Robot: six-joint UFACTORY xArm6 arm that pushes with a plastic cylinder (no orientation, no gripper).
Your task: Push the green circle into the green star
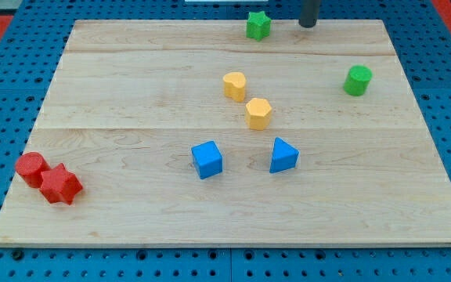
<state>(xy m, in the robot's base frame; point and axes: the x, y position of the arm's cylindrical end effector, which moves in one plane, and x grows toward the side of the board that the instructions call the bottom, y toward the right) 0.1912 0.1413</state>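
The green circle (358, 81) is a short green cylinder near the board's right edge, in the upper part. The green star (258, 26) sits at the board's top edge, a little right of centre. My tip (308, 24) is the dark rod's lower end at the top edge, to the right of the green star and up and left of the green circle. It touches neither block.
A yellow heart (234, 84) and a yellow hexagon (258, 113) sit near the centre. A blue cube (207, 159) and a blue triangle-like block (283, 155) lie below them. A red cylinder (31, 168) and a red star (60, 186) touch at the bottom left.
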